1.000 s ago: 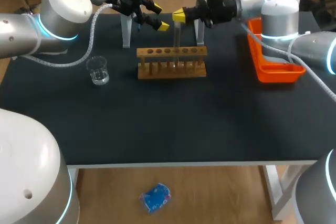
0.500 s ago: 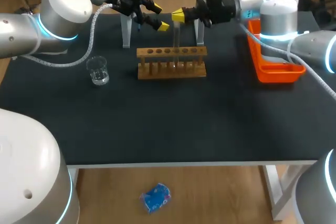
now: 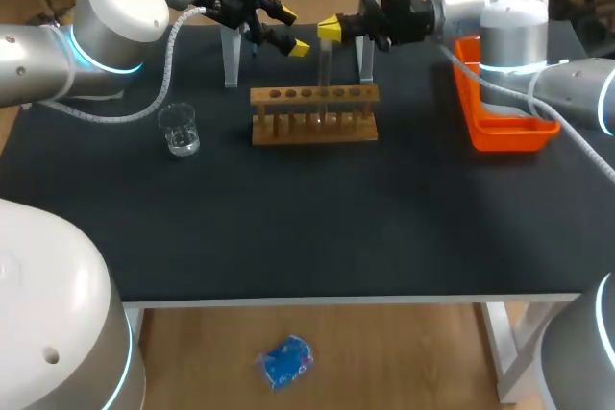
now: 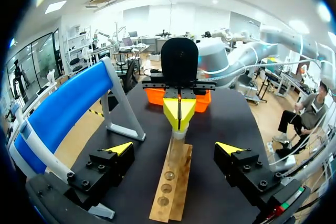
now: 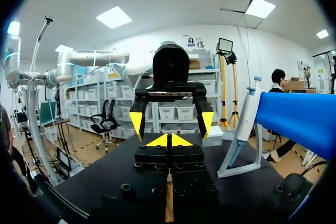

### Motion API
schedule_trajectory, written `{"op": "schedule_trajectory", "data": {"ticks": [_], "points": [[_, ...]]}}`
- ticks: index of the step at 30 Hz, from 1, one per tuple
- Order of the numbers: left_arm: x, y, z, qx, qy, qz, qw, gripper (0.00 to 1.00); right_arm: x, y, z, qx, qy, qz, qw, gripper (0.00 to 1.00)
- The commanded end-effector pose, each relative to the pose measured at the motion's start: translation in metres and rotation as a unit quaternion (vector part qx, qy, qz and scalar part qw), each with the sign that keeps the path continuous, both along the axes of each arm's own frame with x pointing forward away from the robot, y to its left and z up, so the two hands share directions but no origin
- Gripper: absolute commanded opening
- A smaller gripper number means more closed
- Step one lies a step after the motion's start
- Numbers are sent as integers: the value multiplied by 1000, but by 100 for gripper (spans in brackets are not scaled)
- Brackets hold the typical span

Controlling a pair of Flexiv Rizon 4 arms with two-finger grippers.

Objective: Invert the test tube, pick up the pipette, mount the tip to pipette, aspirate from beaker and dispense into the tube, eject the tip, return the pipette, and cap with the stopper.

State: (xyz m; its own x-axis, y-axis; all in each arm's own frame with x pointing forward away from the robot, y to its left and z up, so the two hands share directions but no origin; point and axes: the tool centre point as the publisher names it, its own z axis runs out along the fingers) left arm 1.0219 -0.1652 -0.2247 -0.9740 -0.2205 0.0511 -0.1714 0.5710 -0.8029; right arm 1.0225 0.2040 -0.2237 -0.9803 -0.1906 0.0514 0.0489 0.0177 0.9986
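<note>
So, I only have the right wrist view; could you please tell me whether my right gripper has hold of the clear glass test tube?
Observer: No. In the left wrist view the right gripper is shut and empty just over the top of the clear glass test tube, which stands vertical.
Operator: Thanks. What is under it?
Observer: The long wooden rack; the tube's lower end sits in a hole.
Operator: And the beaker?
Observer: The small clear glass beaker stands on the black table, left of the rack, apart from it.
</note>
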Motion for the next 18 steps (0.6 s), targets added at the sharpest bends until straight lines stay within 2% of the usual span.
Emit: {"op": "schedule_trajectory", "data": {"ticks": [1, 12, 18], "points": [[1, 0, 2, 3, 3, -2, 1000, 100, 2, -1, 0, 4, -3, 6, 1000, 0], [1, 0, 2, 3, 3, -2, 1000, 100, -3, -4, 17, 7, -18, 8, 1000, 0], [1, 0, 2, 3, 3, -2, 1000, 100, -9, -16, 26, -27, -27, -3, 999, 0]]}}
